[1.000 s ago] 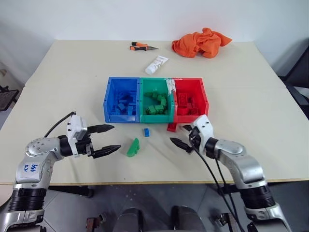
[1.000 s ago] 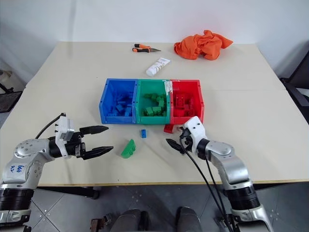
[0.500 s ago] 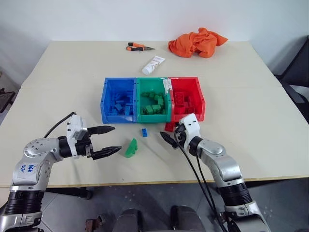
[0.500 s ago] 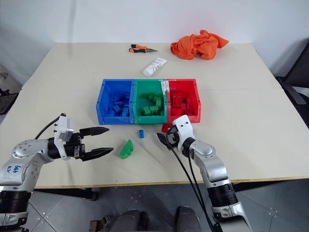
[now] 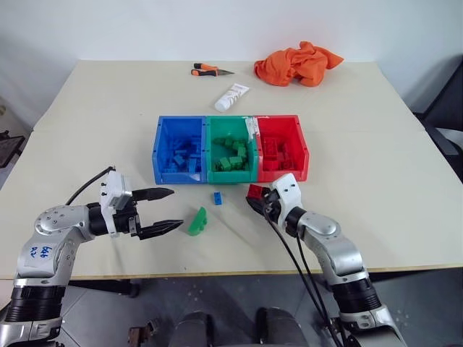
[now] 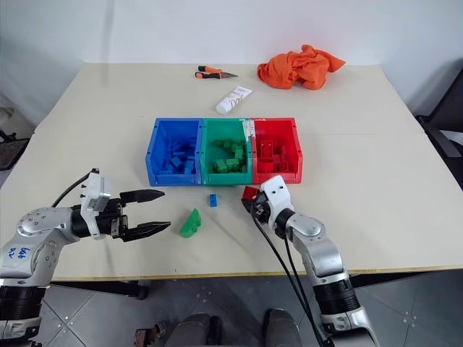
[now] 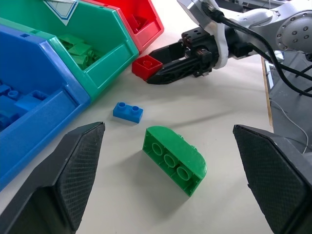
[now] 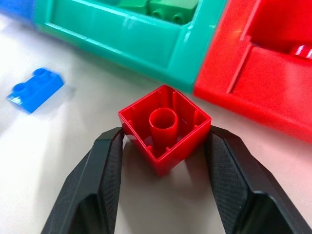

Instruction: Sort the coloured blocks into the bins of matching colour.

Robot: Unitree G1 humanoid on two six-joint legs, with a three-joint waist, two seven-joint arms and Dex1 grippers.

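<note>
The right gripper (image 8: 163, 161) clamps the red block (image 8: 165, 127) by 2 corners; the block may twist free. The left gripper (image 5: 160, 210) is wide open, empty.

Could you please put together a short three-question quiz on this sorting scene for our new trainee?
1. Which block sits between the right gripper's fingers?
2. True or false: the left gripper is shut on the green block.
3. Which loose block lies nearest the bins: A) the small blue block, B) the green block, C) a yellow block?

Key
1. The red block, hollow underside facing the wrist camera, just in front of the red bin.
2. False: its jaws are wide open, and the green block lies on the table beyond its fingertips.
3. A.
</note>
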